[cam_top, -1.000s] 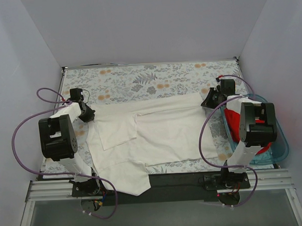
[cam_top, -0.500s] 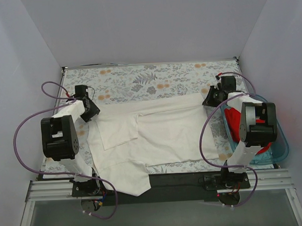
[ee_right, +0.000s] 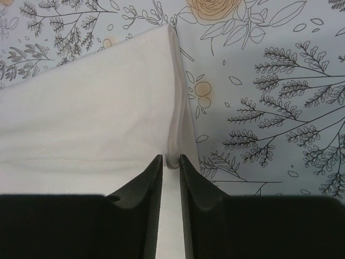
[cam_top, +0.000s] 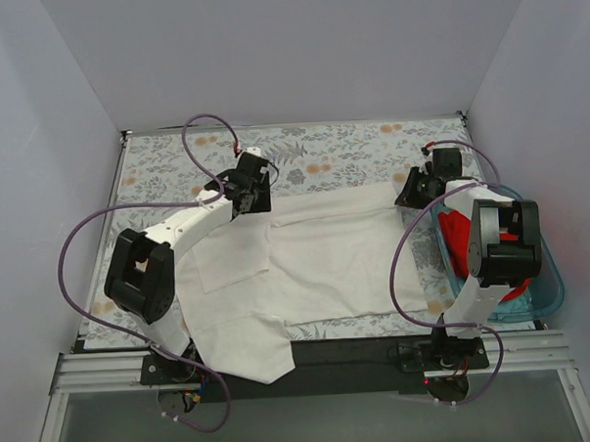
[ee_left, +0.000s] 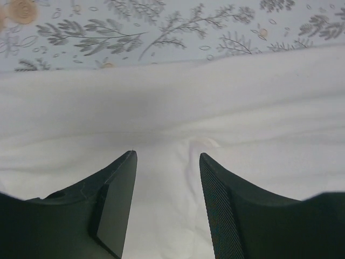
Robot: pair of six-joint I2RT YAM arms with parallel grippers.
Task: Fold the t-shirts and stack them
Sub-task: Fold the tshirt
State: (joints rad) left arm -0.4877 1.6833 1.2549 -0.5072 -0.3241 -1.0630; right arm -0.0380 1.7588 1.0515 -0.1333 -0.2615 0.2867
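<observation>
Here the flowered table (cam_top: 350,145) carries the white t-shirt (cam_top: 316,259), spread across its middle; the blue tub (cam_top: 548,288) at the right holds the red t-shirt (cam_top: 459,235). The left gripper (ee_left: 167,155) hangs open and empty over the shirt's far edge. The right gripper (ee_right: 171,157) has narrow jaws on both sides of the hem; pinching or not, I cannot tell.

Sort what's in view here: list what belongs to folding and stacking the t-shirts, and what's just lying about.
Belongs to the job:
white t-shirt, spread out
red t-shirt, bunched at the right

Just lying about:
blue plastic tub, holding the red one
floral table cover
</observation>
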